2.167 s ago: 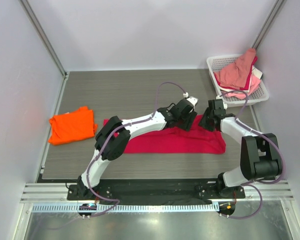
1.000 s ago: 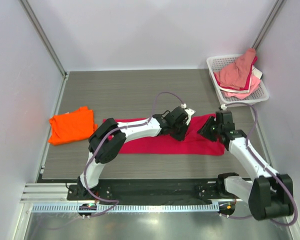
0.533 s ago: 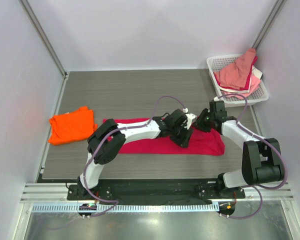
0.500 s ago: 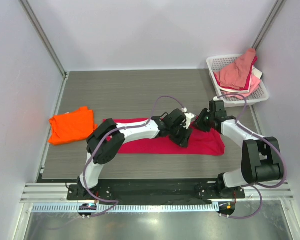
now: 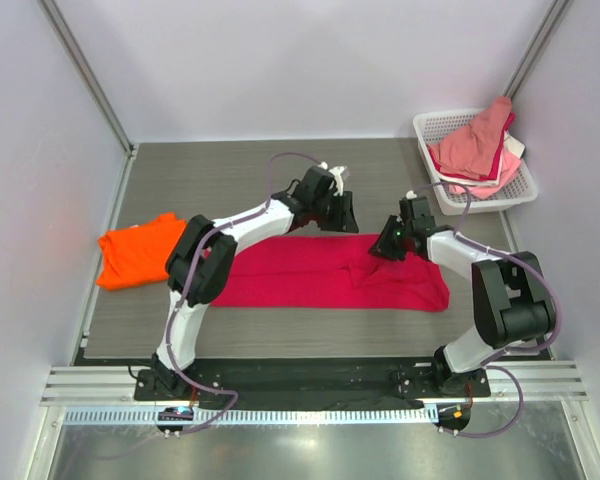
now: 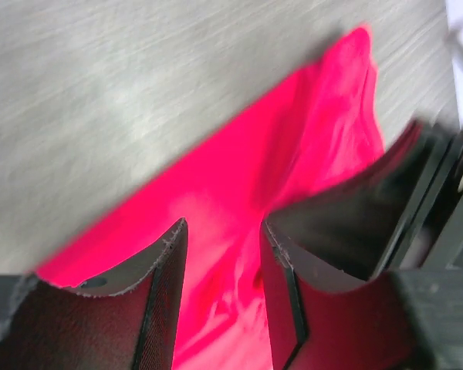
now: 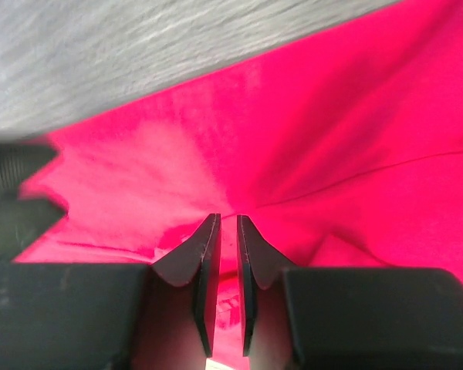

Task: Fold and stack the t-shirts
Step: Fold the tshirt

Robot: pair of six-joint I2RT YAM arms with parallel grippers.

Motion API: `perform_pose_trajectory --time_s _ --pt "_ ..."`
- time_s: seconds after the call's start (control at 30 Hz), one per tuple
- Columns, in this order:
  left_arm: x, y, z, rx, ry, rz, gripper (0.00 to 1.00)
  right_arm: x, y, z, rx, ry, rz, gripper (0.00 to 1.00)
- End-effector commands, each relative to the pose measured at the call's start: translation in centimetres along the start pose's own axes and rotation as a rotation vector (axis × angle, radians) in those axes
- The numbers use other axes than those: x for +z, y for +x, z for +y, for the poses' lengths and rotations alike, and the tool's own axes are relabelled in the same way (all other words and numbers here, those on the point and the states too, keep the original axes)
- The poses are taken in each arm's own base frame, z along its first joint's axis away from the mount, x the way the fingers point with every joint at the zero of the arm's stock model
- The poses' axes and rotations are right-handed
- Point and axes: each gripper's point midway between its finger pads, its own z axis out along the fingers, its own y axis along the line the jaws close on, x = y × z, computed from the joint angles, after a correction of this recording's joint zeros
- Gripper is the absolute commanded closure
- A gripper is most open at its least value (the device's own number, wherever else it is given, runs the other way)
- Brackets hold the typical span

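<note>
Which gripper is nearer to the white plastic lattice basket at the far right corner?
Right. The right gripper sits on the crimson-red cotton t-shirt, just left of the white plastic lattice basket; the left gripper is farther left.

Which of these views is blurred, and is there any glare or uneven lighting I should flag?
Left wrist view: smeared throughout, with the red t-shirt and the table grain both soft. Right wrist view: the right gripper and the shirt creases are sharp; only a dark shape at the left edge is blurred. Top external view: sharp and evenly lit, with mild glare on the metal sill.
</note>
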Motion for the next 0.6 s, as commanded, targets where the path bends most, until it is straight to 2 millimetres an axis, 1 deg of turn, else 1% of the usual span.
perform_pose_trajectory --time_s 0.0,0.03,0.07,0.1,0.13,0.17,0.2,0.23,0.3,0.33,0.37,0.4,0.43,0.47,0.53,0.57 --pt "2.5 0.8 -0.5 -0.043 0.003 0.076 0.57 -0.6 0.3 0.1 -0.035 0.036 -0.044 0.80" --pt "2.5 1.0 -0.5 -0.047 -0.004 0.084 0.57 -0.8 0.8 0.1 -0.039 0.033 -0.040 0.82" --pt "3.1 1.1 -0.6 -0.042 -0.005 0.091 0.57 -1.0 1.1 -0.6 -0.041 0.063 -0.051 0.83" --pt "3.2 1.4 -0.4 -0.039 -0.015 0.105 0.56 -1.2 1.4 -0.9 -0.036 0.080 -0.055 0.89" --pt "3.5 1.6 -0.4 -0.033 -0.024 0.111 0.56 -1.7 1.7 -0.8 -0.035 0.079 -0.064 0.90" --pt "4.1 2.3 -0.1 -0.026 -0.040 0.124 0.56 -1.8 2.7 -1.8 -0.032 0.116 -0.053 0.90" --pt "4.4 2.5 0.0 -0.020 -0.042 0.129 0.55 -2.0 3.0 -2.1 -0.032 0.127 -0.055 0.90" --pt "4.9 2.9 0.1 -0.020 -0.047 0.134 0.55 -2.1 3.8 -2.5 -0.035 0.139 -0.049 0.90" --pt "5.9 3.9 0.2 -0.042 -0.025 0.176 0.56 -3.0 3.6 -3.4 -0.020 0.189 -0.095 0.90" --pt "6.2 4.2 -0.1 -0.035 -0.025 0.183 0.56 -3.2 3.7 -3.7 -0.017 0.200 -0.104 0.90" --pt "6.4 4.1 0.2 -0.008 -0.056 0.174 0.56 -3.8 4.2 -4.2 0.002 0.223 -0.103 0.90" --pt "6.5 4.2 0.7 0.011 -0.108 0.175 0.55 -4.1 4.1 -4.8 0.009 0.256 -0.122 0.91" --pt "6.7 4.4 0.3 0.030 -0.114 0.179 0.55 -4.5 4.4 -5.3 0.016 0.281 -0.124 0.95" --pt "6.8 4.7 0.5 0.039 -0.124 0.190 0.55 -5.1 5.0 -5.9 0.020 0.318 -0.113 0.98" --pt "7.2 5.0 1.0 0.030 -0.141 0.206 0.55 -6.3 4.8 -6.3 0.050 0.342 -0.161 0.99" --pt "7.3 5.2 1.1 0.030 -0.146 0.211 0.55 -6.9 5.7 -7.1 0.061 0.373 -0.150 0.99"
